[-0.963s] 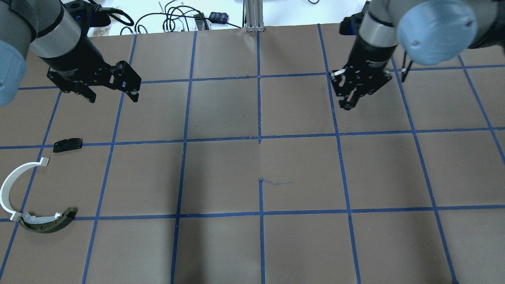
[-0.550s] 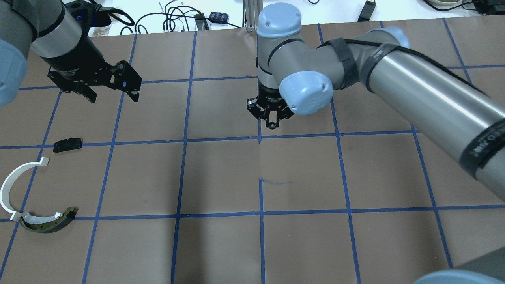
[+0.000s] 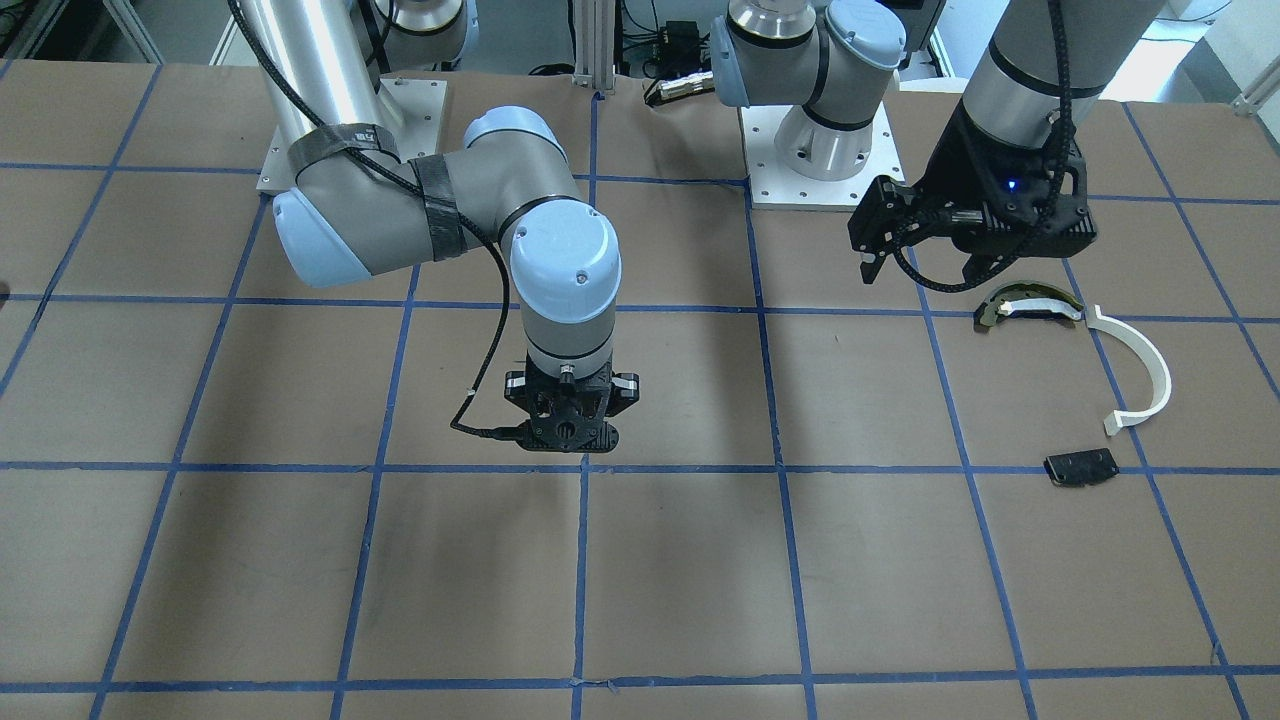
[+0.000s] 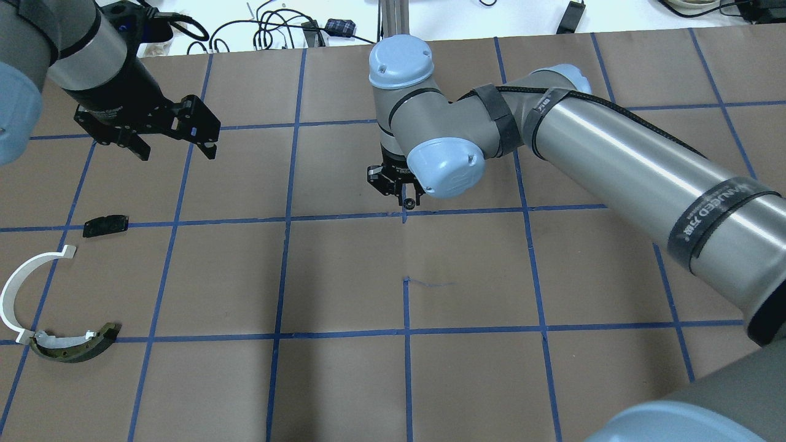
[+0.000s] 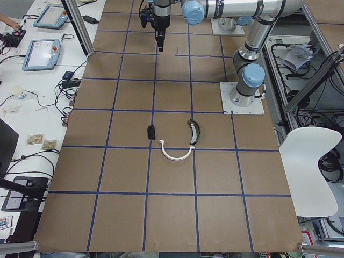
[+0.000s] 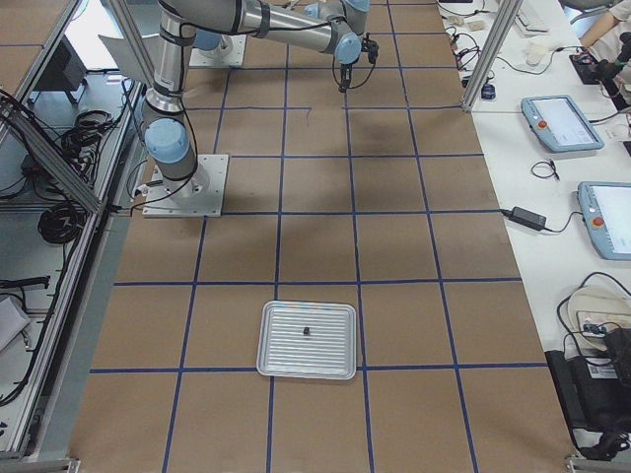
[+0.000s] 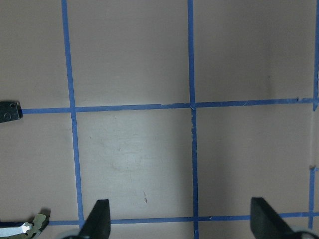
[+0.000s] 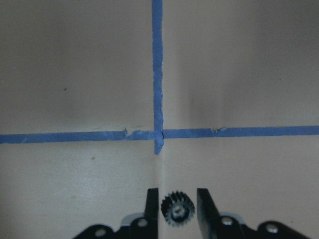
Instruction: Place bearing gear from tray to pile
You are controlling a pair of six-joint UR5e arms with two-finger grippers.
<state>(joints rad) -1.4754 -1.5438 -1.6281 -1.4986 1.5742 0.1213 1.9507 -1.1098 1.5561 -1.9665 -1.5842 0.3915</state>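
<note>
My right gripper is shut on a small dark toothed bearing gear, held between its fingers just above a blue tape crossing at mid table. This gripper also shows in the overhead view and the front view. The pile lies at the table's left: a white half-ring arc, an olive-and-silver curved piece and a flat black plate. My left gripper hangs open and empty above the table, behind the pile. The silver tray shows in the exterior right view.
The tray holds one small dark part. Cables and a power brick lie beyond the table's far edge. The arm bases stand at the robot's side. Blue tape lines grid the brown table cover.
My right arm has swept from the right part of the table leftward to its middle, carrying the gear, and has slowed there. The left arm and the pile have not moved.
</note>
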